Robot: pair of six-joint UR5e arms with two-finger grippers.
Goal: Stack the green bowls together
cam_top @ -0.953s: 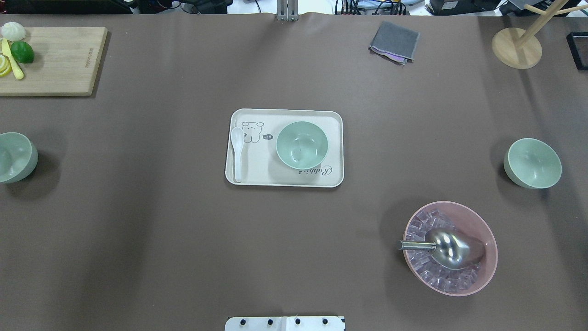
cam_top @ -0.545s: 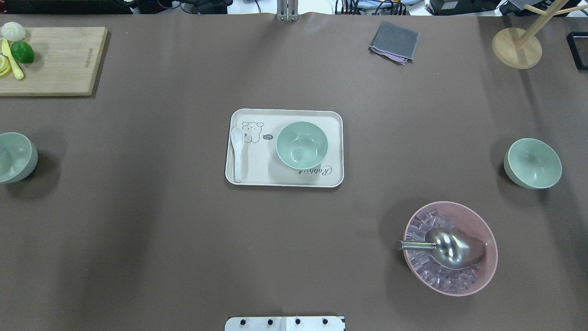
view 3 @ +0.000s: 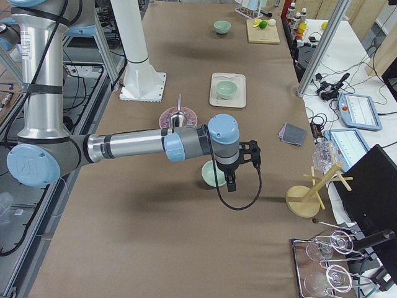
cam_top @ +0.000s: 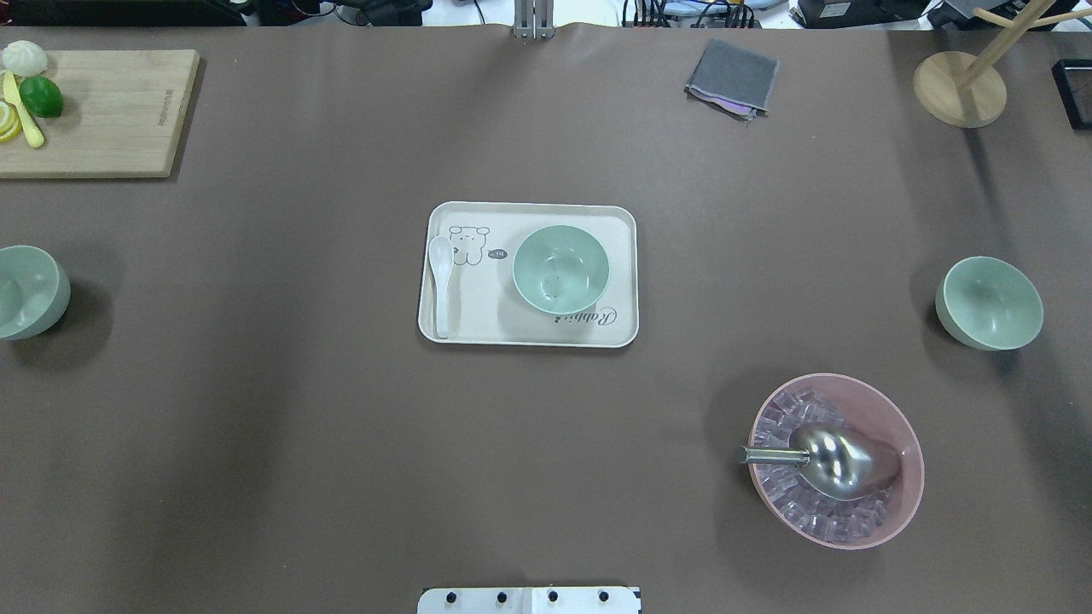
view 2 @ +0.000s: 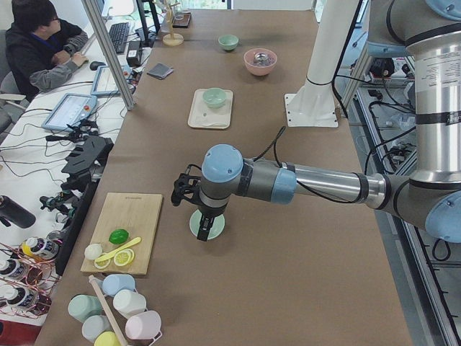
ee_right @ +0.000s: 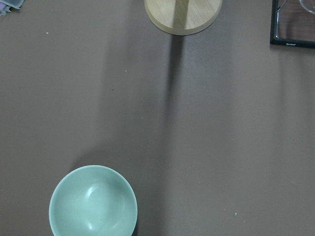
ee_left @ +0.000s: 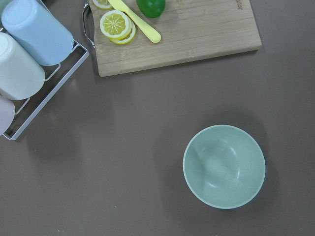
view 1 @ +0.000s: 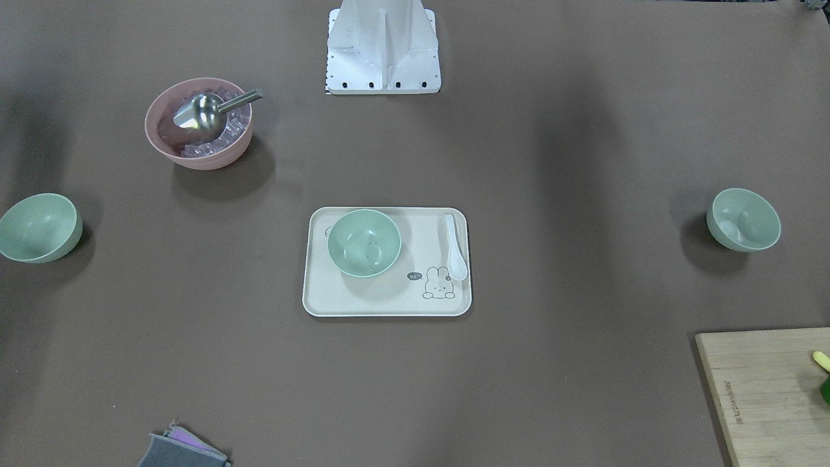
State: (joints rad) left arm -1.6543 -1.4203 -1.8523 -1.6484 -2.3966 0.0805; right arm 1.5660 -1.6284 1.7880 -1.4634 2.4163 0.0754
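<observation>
Of three pale mint-green round plastic bowls, the centre bowl stands on the cream rectangular tray. The left bowl and right bowl lie well apart from the tray.

The left gripper and right gripper hang over them; finger spacing cannot be told.

Risk: smooth curved walls may slip or tip under a pinch.

Only the side views show the arms.

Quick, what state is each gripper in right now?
Left gripper: cannot be told, seen only from the side.
Right gripper: cannot be told either, same reason.
</observation>
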